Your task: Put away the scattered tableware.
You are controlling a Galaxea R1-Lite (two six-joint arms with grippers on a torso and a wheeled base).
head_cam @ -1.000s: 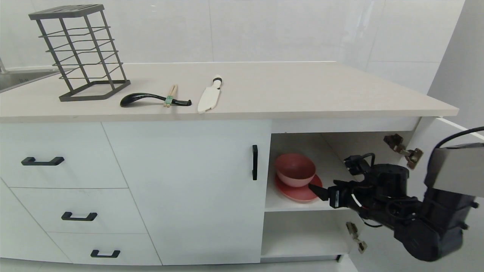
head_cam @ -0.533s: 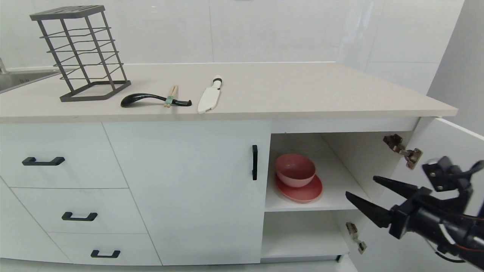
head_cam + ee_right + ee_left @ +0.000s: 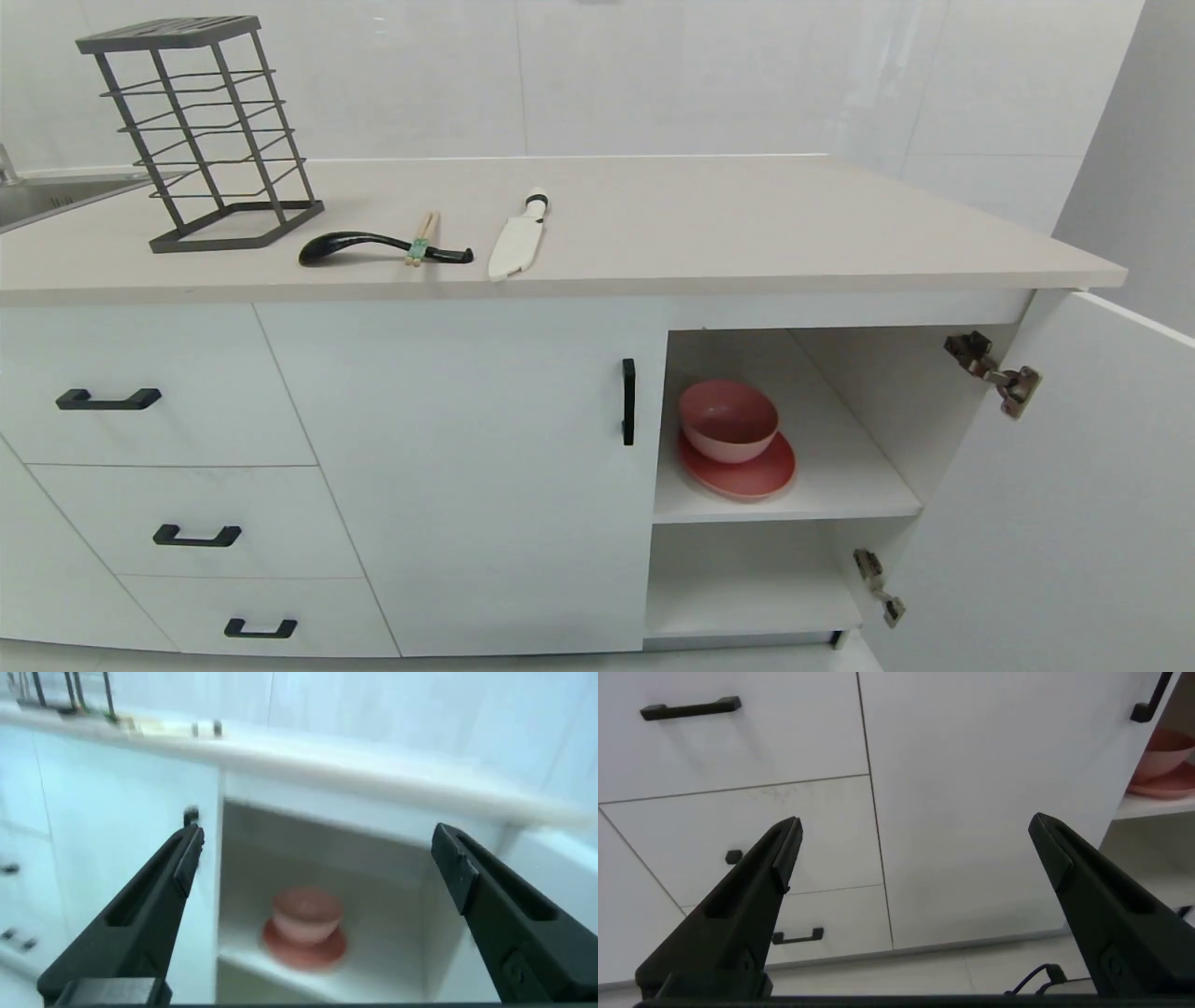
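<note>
Partly done, by the look of it. Stowed on the cabinet shelf (image 3: 845, 493) at 4 o'clock: bowl (image 3: 728, 420) atop plate (image 3: 752, 474). Yet to clear from the desk (image 3: 747, 219) at 10 o'clock: ladle (image 3: 359, 245), chopsticks (image 3: 425, 231), knife (image 3: 518, 243). Left hand (image 3: 915, 826) and right hand (image 3: 318, 833) spread wide, empty.

On the surface (image 3: 747, 215), left to right: rack (image 3: 201, 131), ladle (image 3: 373, 246), chopsticks (image 3: 422, 237) crossing the ladle's handle, knife (image 3: 519, 238) just beside. Below, right, inside the open cabinet (image 3: 878, 392): bowl (image 3: 728, 420) on plate (image 3: 758, 478), on the upper shelf (image 3: 840, 485). Farther left, under the rack: drawers (image 3: 159, 467) stacked.
</note>
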